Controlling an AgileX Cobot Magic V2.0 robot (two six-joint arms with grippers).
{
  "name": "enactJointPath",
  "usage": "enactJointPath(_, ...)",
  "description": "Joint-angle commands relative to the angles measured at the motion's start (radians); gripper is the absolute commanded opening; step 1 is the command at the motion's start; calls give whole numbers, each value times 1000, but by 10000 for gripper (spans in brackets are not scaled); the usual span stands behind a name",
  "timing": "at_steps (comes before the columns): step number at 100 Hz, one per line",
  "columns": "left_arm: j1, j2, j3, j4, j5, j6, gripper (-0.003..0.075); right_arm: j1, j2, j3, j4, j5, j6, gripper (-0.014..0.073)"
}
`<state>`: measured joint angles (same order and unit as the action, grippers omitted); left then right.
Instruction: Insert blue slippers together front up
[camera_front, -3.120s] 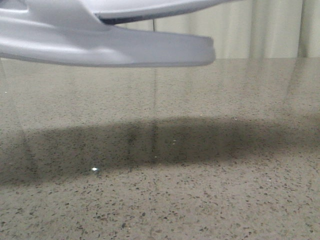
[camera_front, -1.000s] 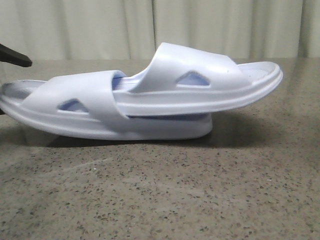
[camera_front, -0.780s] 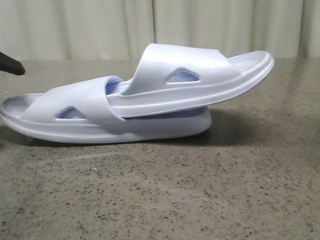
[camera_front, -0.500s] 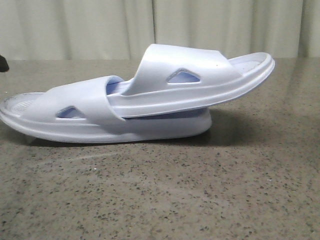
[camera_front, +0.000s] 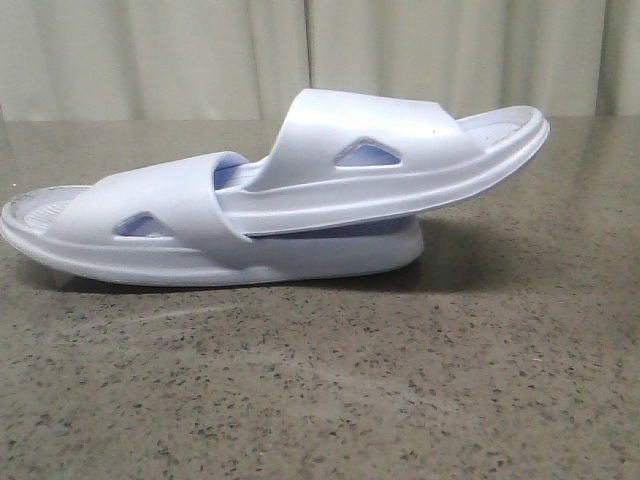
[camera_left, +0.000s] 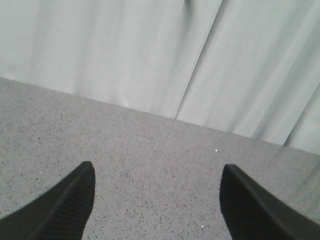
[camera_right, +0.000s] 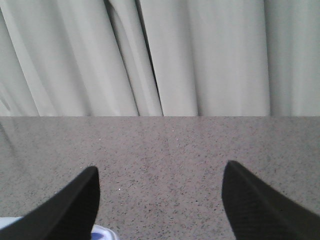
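Two blue slippers (camera_front: 270, 205) nested on the table (camera_front: 400, 380)
One slides under the other's strap; left gripper (camera_left: 155, 200) and right gripper (camera_right: 160, 200) both spread, empty.

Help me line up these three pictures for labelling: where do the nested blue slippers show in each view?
Front view: the blue slippers lie across the middle, on the speckled table.
Left wrist view: not in it.
Right wrist view: only a pale blue sliver beside one finger of the right end effector.
Shared landmark: the curtain behind the table.
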<state>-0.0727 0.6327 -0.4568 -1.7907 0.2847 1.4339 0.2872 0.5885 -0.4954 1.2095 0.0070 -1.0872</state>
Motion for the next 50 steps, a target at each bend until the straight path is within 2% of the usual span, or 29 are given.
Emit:
enactJointPath(1,-2,-77,2,-11,4,7,468,4,-52,-10,-42,-47,-18,447)
enactJointPath(50,-2,-407,187,142,4,7,468,4,-404,157,-129,-47,-18,447)
